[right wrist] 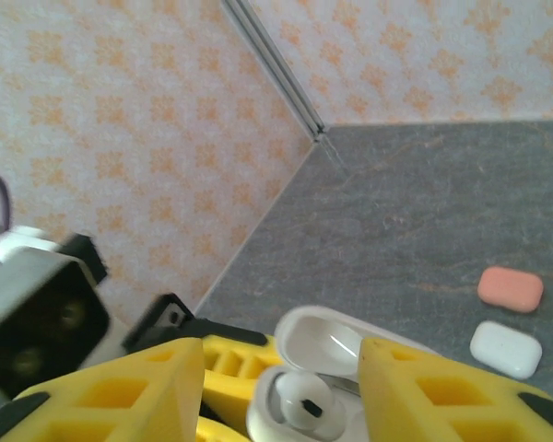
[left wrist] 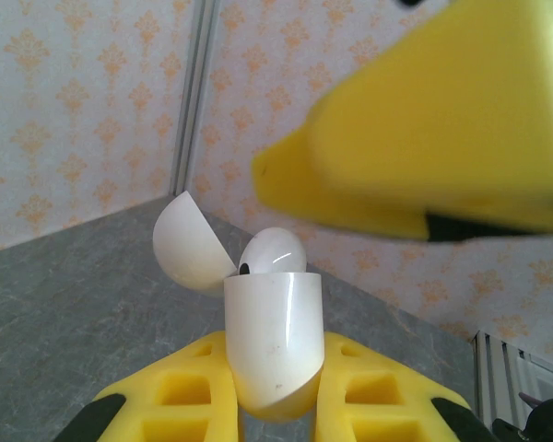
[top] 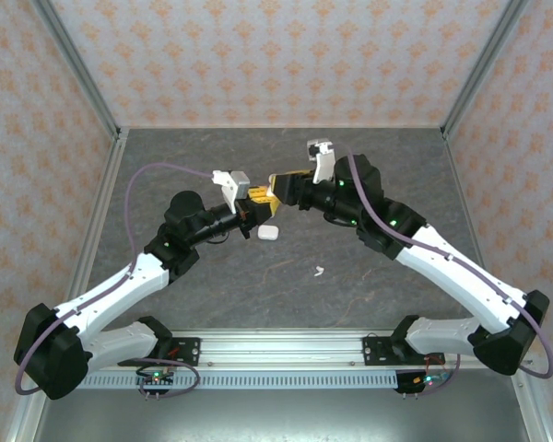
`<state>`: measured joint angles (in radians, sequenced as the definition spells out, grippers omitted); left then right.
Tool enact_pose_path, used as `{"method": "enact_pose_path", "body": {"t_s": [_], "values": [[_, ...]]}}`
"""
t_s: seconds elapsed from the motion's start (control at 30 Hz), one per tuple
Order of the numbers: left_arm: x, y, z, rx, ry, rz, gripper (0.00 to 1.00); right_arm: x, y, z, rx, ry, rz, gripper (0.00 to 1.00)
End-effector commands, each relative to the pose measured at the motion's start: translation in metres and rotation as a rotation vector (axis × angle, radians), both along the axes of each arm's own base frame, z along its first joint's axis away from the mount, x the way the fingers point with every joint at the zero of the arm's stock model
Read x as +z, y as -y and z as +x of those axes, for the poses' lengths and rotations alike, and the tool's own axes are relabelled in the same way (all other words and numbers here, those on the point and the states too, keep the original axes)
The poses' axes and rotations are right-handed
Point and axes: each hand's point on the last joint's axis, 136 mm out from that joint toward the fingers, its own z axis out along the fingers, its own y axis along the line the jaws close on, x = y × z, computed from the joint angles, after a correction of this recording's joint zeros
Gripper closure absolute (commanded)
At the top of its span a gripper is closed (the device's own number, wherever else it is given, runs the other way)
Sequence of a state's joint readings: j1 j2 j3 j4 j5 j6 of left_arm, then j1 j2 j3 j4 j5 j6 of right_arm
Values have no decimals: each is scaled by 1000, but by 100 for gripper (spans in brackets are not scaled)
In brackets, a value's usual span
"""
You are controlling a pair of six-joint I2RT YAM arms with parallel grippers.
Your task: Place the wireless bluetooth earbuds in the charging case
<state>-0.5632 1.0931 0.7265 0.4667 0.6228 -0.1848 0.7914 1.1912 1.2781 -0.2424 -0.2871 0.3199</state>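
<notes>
My left gripper (left wrist: 275,357) is shut on a white charging case (left wrist: 275,336), held upright off the table with its lid (left wrist: 186,241) swung open. One white earbud (left wrist: 273,253) sits in the case's mouth, head up. My right gripper (right wrist: 284,350) hovers just over the case (right wrist: 276,419), open, its yellow fingers (right wrist: 433,387) on either side of the seated earbud (right wrist: 304,403) without touching it. In the top view both grippers, left (top: 257,198) and right (top: 279,183), meet above the table's middle. Another white earbud (top: 320,272) lies loose on the table nearer the bases.
A closed white case (top: 268,233) lies on the grey table just below the grippers. The right wrist view shows it (right wrist: 505,348) beside a closed coral-pink case (right wrist: 511,288). Patterned walls (top: 276,55) enclose the table at the back and sides.
</notes>
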Motion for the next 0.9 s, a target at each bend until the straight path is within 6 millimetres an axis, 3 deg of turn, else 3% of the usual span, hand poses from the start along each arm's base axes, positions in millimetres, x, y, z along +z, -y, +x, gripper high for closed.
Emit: {"method": "enact_pose_path", "body": {"t_s": [0.0,0.1,0.17,0.33,0.47,0.67,0.87], "values": [[33,-1,-11,-20,91,-48,100,41,26,-7,-19,89,20,48],[35,-3,-13,-15,97,-43,100,37,46,-2,-66,69,-14,46],[36,-5,-14,-10,100,-40,100,22,61,4,-115,27,-64,46],[38,-9,-15,10,112,-42,100,-48,104,17,-282,-166,-229,50],[39,-10,-16,10,113,-43,100,-109,124,16,-349,-321,-325,51],[40,-9,-16,7,115,-41,100,-210,130,5,-374,-569,-453,54],[39,-8,-14,5,111,-36,100,-292,106,-15,-300,-794,-478,56]]}}
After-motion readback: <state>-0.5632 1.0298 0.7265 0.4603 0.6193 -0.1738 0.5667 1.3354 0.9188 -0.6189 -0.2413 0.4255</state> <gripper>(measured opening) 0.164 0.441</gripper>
